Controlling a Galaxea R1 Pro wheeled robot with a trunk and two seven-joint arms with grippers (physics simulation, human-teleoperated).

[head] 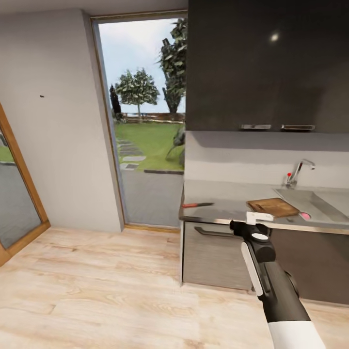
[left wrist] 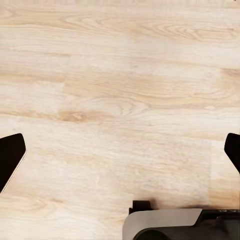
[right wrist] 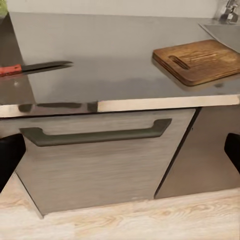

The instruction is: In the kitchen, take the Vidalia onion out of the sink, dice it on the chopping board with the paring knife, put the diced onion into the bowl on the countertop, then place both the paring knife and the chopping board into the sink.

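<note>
1. Head view: right gripper (head: 257, 219) raised in front of the surface (head: 218, 206) edge, its opening hard to tell here; paring knife (head: 198, 205) near the surface's left end, chopping board (head: 272, 207) beside the sink (head: 315, 201), pink Vidalia onion (head: 305, 216) just right of the board
2. Left wrist view: left gripper (left wrist: 120, 155) released, empty, fingertips (left wrist: 10, 157) wide over the wooden floor (left wrist: 120, 90)
3. Right wrist view: right gripper released, empty, fingertips (right wrist: 9, 155) apart facing the cabinet drawer handle (right wrist: 95, 134); knife and board well apart on the surface
</note>
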